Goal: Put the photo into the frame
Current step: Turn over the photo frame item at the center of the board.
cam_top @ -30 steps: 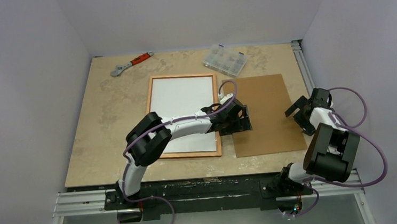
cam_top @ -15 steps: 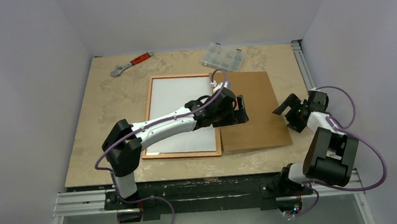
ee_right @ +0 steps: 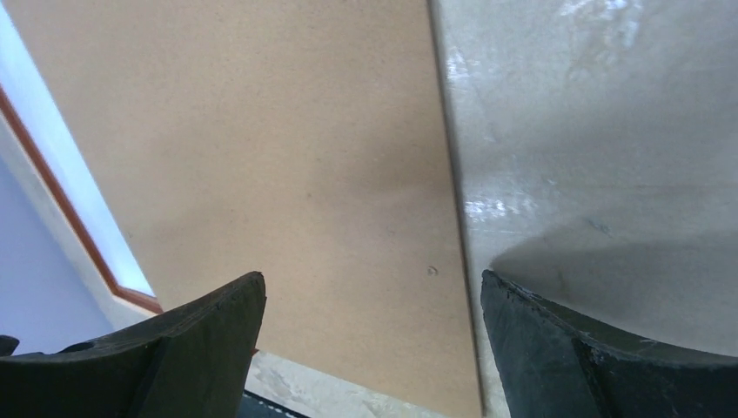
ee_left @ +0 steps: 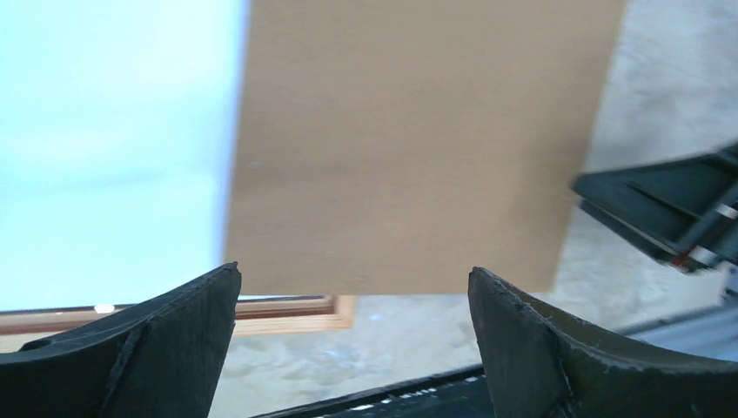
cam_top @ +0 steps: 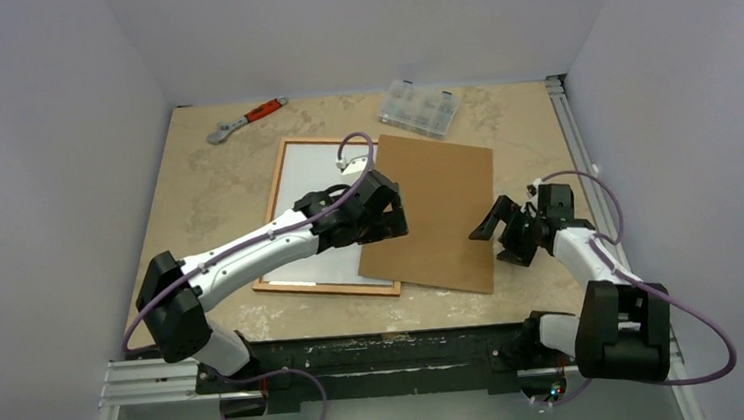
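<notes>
Consider the photo (cam_top: 300, 175) seated, white back up, in the frame (cam_top: 334, 290) at centre left of the top view; you must yet square the brown board (cam_top: 439, 215) overlapping its right side, left gripper (cam_top: 391, 213) and right gripper (cam_top: 499, 238) both released.

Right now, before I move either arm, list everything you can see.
Thin red-orange wooden picture frame: one, table centre-left.
White-backed photo: one, white side up, inside the frame's border.
Flat brown backing board: one, tilted, overlapping the frame's right side.
Red-handled metal wrench: one, far left.
Clear plastic compartment box: one, far centre.
Beige stone-look table: one.
Left gripper: one, black, open, over the board's left edge.
Right gripper: one, black, open, at the board's right edge.
</notes>
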You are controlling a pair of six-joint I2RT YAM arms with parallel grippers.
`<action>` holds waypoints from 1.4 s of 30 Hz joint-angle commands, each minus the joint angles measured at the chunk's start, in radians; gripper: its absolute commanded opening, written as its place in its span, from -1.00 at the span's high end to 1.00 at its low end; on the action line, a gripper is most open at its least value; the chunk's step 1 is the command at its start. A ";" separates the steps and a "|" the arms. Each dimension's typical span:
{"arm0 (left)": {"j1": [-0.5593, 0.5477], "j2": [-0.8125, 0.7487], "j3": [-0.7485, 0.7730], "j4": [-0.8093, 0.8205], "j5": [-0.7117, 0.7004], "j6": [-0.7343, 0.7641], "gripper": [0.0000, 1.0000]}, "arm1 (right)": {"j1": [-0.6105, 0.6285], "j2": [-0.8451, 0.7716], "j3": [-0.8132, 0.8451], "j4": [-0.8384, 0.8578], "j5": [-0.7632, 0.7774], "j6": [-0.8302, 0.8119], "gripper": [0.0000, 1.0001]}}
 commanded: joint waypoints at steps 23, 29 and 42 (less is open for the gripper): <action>0.219 0.091 -0.365 0.529 0.431 0.038 -0.86 | 0.000 0.186 0.083 0.004 -0.029 -0.112 -0.83; 0.214 0.009 -0.333 0.546 0.458 0.016 -0.80 | -0.001 0.219 0.079 0.018 -0.101 -0.129 -0.81; 0.191 -0.157 -0.224 0.470 0.522 0.005 -0.75 | 0.000 0.236 0.099 0.056 -0.266 -0.119 -0.81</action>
